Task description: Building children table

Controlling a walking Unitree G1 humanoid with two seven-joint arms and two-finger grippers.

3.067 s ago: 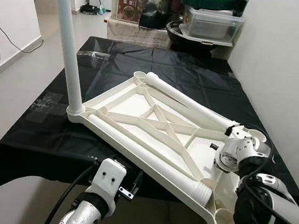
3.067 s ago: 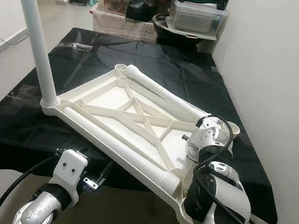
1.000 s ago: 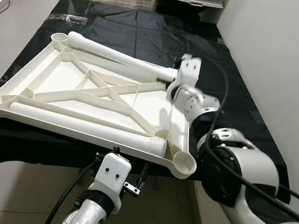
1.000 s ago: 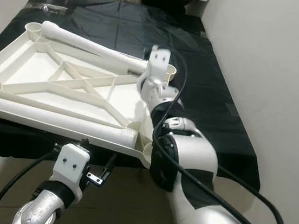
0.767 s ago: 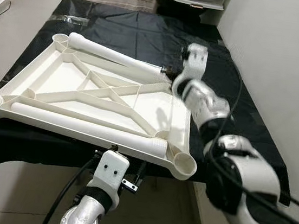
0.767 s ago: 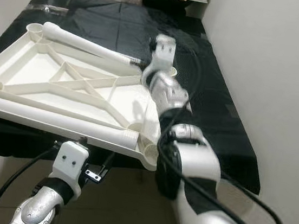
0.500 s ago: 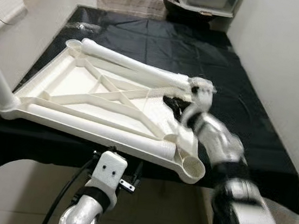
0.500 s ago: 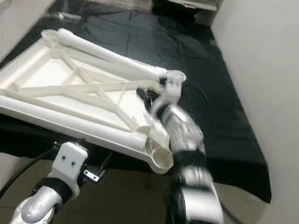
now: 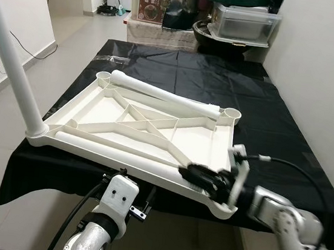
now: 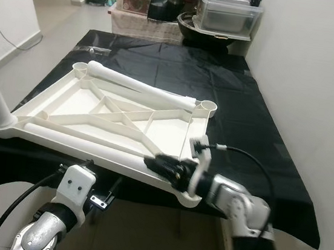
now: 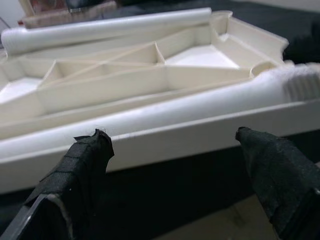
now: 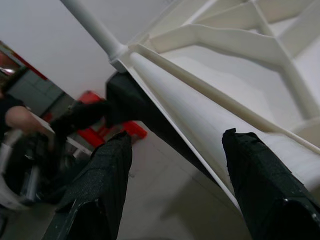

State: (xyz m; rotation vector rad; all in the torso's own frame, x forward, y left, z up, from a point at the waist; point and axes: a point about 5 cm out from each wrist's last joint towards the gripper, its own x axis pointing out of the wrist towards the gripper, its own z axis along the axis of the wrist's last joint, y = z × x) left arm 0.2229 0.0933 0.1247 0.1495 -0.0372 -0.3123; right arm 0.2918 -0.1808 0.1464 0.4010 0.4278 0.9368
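A white children's tabletop lies upside down on the black-covered table. One white leg stands upright in its near left corner socket. Two loose legs lie inside it: one along the far edge, one along the near edge. My right gripper is at the near right corner, open, one finger over the near leg, the other out past the tabletop's rim. My left gripper hangs open below the table's front edge, facing the tabletop's rim.
Plastic bins, a box and a dark bowl are stacked past the table's far end. A white wall runs close along the right side. Open floor lies to the left. The black cloth overhangs the front edge.
The camera has shifted. My right gripper has swung from the far leg's end at the far right corner down to the near right corner by the near leg. The left arm stayed put.
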